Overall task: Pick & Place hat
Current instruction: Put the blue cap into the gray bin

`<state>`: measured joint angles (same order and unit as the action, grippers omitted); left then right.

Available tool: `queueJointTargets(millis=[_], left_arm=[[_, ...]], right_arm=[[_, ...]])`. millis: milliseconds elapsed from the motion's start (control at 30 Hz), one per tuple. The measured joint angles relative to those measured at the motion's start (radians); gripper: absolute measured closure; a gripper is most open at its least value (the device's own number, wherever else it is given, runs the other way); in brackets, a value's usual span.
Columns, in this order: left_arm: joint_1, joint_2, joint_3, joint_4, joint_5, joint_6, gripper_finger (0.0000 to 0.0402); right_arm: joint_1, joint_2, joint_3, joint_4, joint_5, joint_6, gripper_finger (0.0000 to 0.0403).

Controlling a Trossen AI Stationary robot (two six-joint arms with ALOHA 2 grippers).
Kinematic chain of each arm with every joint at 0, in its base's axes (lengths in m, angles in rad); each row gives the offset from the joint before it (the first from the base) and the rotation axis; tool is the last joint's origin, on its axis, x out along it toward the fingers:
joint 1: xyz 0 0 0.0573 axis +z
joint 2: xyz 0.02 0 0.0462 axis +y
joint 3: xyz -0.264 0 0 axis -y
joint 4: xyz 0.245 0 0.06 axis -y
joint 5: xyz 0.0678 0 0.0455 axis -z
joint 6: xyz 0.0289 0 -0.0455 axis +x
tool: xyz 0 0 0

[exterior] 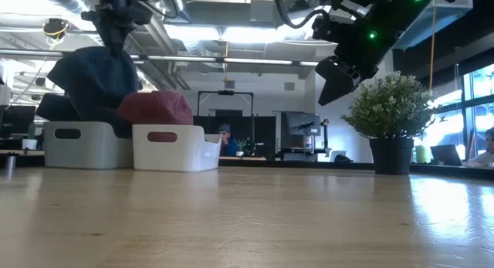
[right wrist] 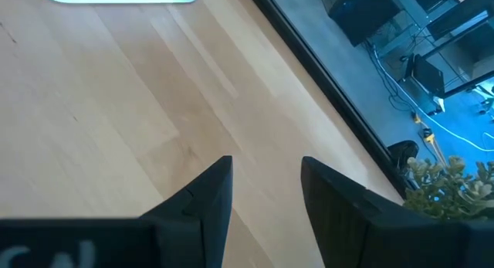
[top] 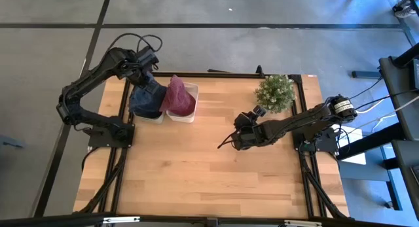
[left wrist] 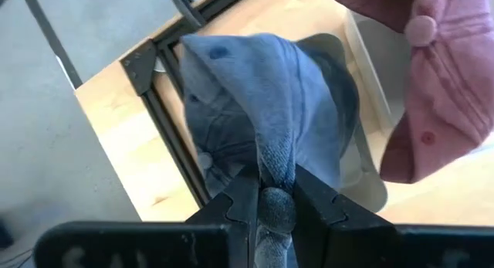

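A dark blue cap (top: 146,98) hangs from my left gripper (left wrist: 275,192) over the left white bin (exterior: 77,143) at the table's far left. A maroon cap (top: 178,96) rests in the right white bin (exterior: 171,147) beside it, its crown bulging above the rim. My left gripper is shut on the blue cap. My right gripper (right wrist: 266,175) hovers open above bare wood right of centre, away from both caps. My left gripper pinches a bunched fold of the blue cap's cloth (left wrist: 272,164) between its two fingers, coming from above and pointing down. The cap hangs below the fingers, its lower part (exterior: 116,121) down in the left bin.
A potted green plant (top: 275,91) stands at the table's far right edge, close to my right arm. The two white bins sit side by side at the far left. Open wood spreads over the table's middle and near side. Black frame rails border the table.
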<state>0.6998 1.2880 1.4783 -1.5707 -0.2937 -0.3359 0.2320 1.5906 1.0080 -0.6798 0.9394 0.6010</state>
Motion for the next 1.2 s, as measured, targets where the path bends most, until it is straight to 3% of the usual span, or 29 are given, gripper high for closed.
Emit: queueJointTargets(millis=[467, 733, 1033, 1200], left_arm=[[-0.007, 0.017, -0.001, 0.0, 0.071, -0.06, 0.0358], [0.023, 0.016, -0.157, -0.001, 0.086, -0.116, 0.0352], [0.03, 0.014, -0.205, 0.0, 0.04, -0.082, 0.0313], [0.029, -0.017, -0.205, 0.001, -0.075, -0.023, 0.0316]], right_arm=[[-0.001, 0.0, 0.0, 0.011, 0.0, 0.001, 0.0247], [-0.001, 0.0, 0.0, 0.01, 0.0, -0.003, 0.0247], [-0.001, 0.0, 0.0, 0.008, -0.001, -0.005, 0.0247], [-0.001, 0.0, 0.0, 0.008, -0.001, -0.005, 0.0247]])
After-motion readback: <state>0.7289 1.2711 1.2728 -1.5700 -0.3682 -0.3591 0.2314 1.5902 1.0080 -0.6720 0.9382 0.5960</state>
